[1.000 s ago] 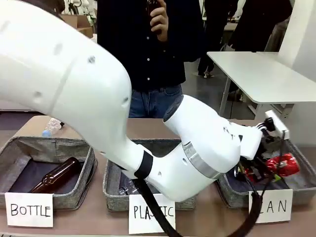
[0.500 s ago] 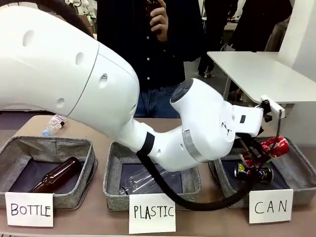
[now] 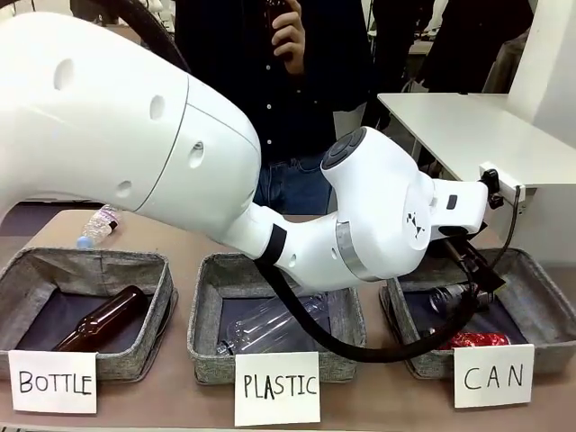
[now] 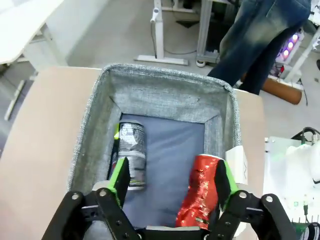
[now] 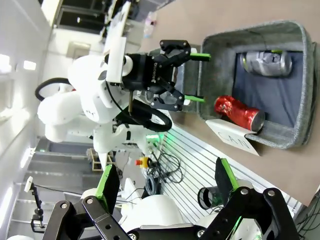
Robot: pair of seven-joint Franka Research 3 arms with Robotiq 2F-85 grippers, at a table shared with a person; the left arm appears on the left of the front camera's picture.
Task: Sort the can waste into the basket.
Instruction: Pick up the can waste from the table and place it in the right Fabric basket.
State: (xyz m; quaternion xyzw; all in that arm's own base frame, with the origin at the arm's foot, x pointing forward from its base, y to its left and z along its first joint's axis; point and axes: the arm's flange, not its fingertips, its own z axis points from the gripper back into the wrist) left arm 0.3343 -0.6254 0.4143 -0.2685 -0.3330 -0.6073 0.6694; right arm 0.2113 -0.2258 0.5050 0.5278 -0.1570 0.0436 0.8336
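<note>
The red can [image 3: 474, 339] lies on its side at the front of the grey CAN basket [image 3: 540, 297], just behind the white "CAN" card [image 3: 493, 375]. Farther back in the basket lies the dark can [image 3: 447, 298]. My left arm reaches across from the left, and its gripper [image 3: 470, 273] hangs over the basket. In the left wrist view the left gripper [image 4: 171, 177] is open, the red can [image 4: 201, 192] by its right pad and the dark can [image 4: 131, 154] by its left. In the right wrist view my right gripper [image 5: 166, 180] is open, far from the basket [image 5: 250, 37].
A brown glass bottle [image 3: 101, 319] lies in the BOTTLE bin [image 3: 85, 263]. A clear bottle [image 3: 274, 324] lies in the PLASTIC bin [image 3: 209, 306]. Another clear bottle [image 3: 94, 228] rests on the table behind. A person [image 3: 279, 81] stands at the far side.
The left gripper lifted the red can above the basket, then opened. The can dropped to the basket's front, and the wrist drew back.
</note>
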